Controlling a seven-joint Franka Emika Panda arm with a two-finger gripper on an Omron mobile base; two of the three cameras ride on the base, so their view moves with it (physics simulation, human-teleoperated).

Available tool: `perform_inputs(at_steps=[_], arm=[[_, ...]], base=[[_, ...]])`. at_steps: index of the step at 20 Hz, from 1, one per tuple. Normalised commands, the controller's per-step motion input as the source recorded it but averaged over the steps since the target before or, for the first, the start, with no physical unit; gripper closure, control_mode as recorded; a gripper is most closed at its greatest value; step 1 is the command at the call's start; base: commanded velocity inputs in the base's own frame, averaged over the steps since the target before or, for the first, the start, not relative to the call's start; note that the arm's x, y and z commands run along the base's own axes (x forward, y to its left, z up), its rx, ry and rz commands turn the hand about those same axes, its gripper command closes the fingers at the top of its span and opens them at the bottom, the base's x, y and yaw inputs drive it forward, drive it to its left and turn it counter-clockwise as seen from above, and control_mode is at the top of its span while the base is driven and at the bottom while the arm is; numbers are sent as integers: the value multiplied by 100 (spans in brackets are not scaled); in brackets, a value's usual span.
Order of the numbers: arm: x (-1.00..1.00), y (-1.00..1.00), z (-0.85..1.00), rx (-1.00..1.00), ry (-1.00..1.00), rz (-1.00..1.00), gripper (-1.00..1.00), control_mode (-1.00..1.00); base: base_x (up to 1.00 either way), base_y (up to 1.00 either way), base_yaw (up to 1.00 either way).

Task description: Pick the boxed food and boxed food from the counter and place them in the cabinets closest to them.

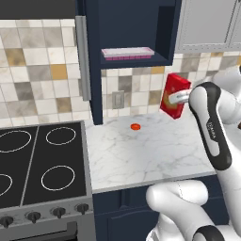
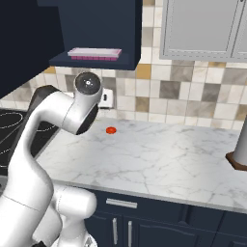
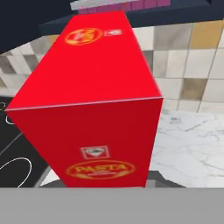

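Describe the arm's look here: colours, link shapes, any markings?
The arm has glossy white, rounded tubular links with dark grey-black bands at the joints. One elbow ends in a round dark cap with a grey centre. Small grey lettering runs along the forearm link in the left base view; it is too small to read. No loose cables show. The end effector looks pale grey-white.

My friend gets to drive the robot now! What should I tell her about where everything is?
Gripper: shut on the red pasta box, held tilted in the air above the marble counter.
Open navy cabinet is up and to the left; its shelf already holds a flat pink tray.
A small red-orange disc lies on the counter below it.
Done: red box picked up.
Left: set it in the navy cabinet, then fetch the second box and put it away too.
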Motion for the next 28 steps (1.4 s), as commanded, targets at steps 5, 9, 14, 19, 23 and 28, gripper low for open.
perform_inputs(at_steps=[5,9,14,19,23,28], arm=[[-14,14,56,-1,-5,-7,100,-100],[-13,18,53,-2,-5,-7,100,-100],[-4,23,48,-4,-5,-7,100,-100],[1,29,37,-5,-1,-4,100,-100],[9,19,31,-2,0,-1,100,-100],[4,2,23,0,1,0,100,-100]], base=[[0,0,0],[0,0,0],[0,0,0],[0,0,0],[0,0,0],[0,0,0]])
